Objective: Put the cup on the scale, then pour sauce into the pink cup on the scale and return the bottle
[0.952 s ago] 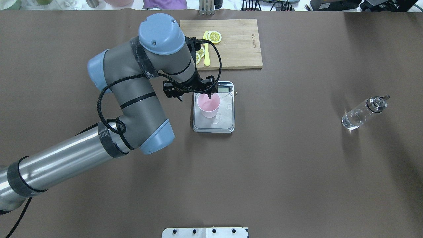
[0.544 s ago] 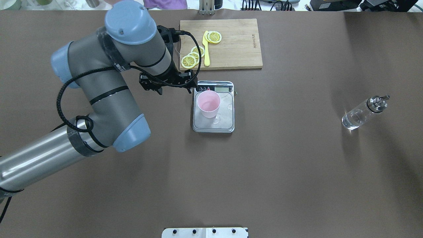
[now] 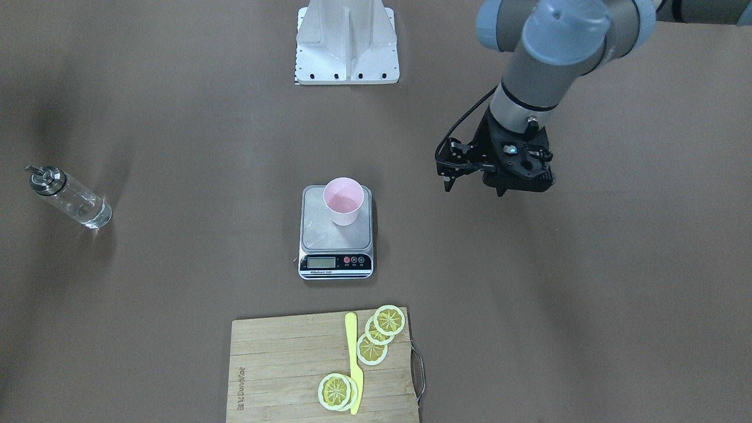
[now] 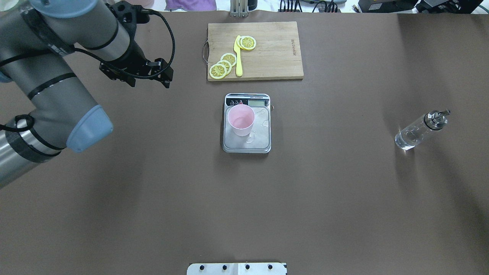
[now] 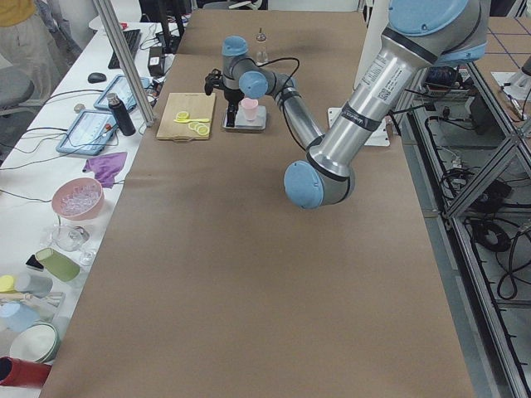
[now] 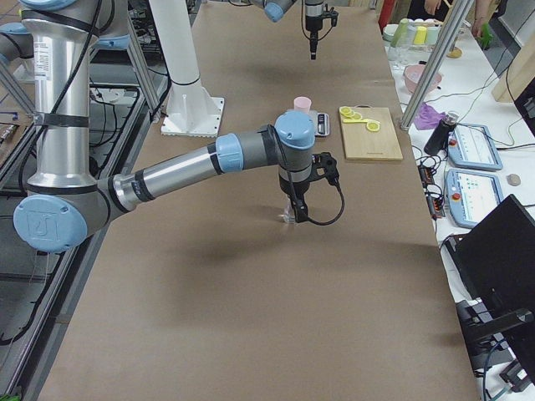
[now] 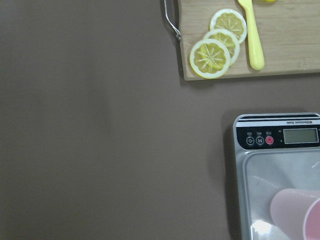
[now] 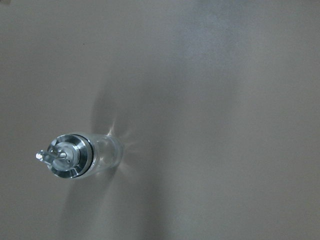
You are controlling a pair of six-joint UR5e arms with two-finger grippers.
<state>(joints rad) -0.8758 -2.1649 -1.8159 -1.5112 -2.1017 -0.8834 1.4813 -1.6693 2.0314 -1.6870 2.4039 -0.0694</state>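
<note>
My pink cup [image 4: 241,120] stands upright on the scale [image 4: 261,142], on the left part of its steel plate, clear of the display strip, so I judge the placing step done. My left hand [image 4: 149,84] hangs off to the scale's left, well apart from it, fingers spread with nothing between them. Pouring is the step in hand. The dispenser bottle [image 4: 419,130] stands on the surface far to the scale's right, steel cap and spout uppermost, untouched. My right wrist camera looks straight down on that cap. My right hand [image 6: 294,205] shows only in a side view, above the bottle's place, and I cannot tell whether its fingers are spread or pressed together. Next, I reckon, it must come down around the glass body below the cap and grip firmly, since the glass looks slick. Then it carries the bottle to the scale and tips the spout over the cup's mouth.
</note>
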